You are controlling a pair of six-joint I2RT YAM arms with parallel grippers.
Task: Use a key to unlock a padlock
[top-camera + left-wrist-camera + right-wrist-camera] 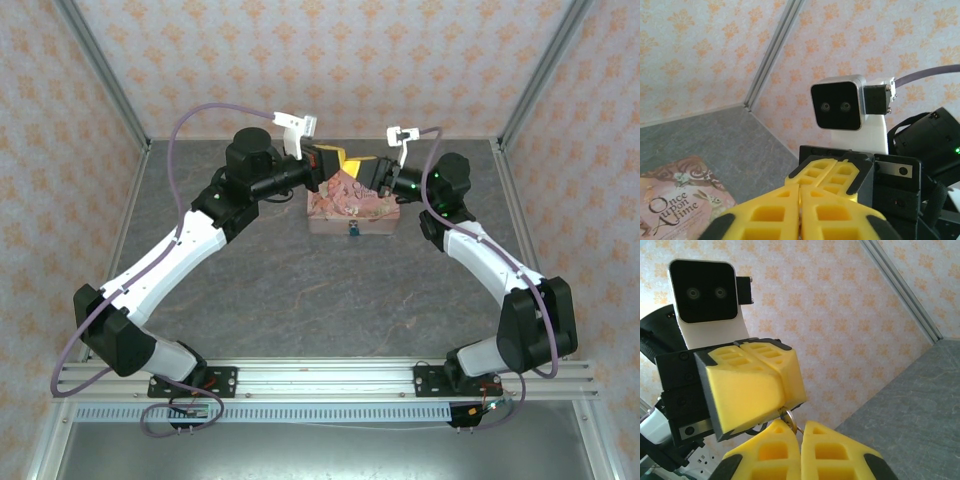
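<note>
Padlock [353,232]: tiny blue-teal body on the near face of the pink box [340,213], at the far middle of the bench [300,300]; nothing touching it; too small to tell whether the shackle is seated, judged locked.

Key [789,418]: small metal piece showing as a little ring, up in the air above the box, right where the two sets of yellow tips meet; well apart from the padlock below.

Right pincer [801,434]: closed tight, pads pressed together, the key poking out of the seam at the tips; judged to be gripping it.

Left pincer [800,192]: set tip to tip with the right one from the left side; pads drawn almost together with only a thin seam between; tips touching or just beside the key; cannot tell whether any hold on it.

Done so far: key off the bench and raised, apparently mid-handover between the two pincers.

Left to do: settle the key in one grip with its blade free, lower it to the keyhole, insert, turn, spring the shackle; likely steady the padlock or box with the other pincer.

Progress: early, with the fine work all ahead.
</note>
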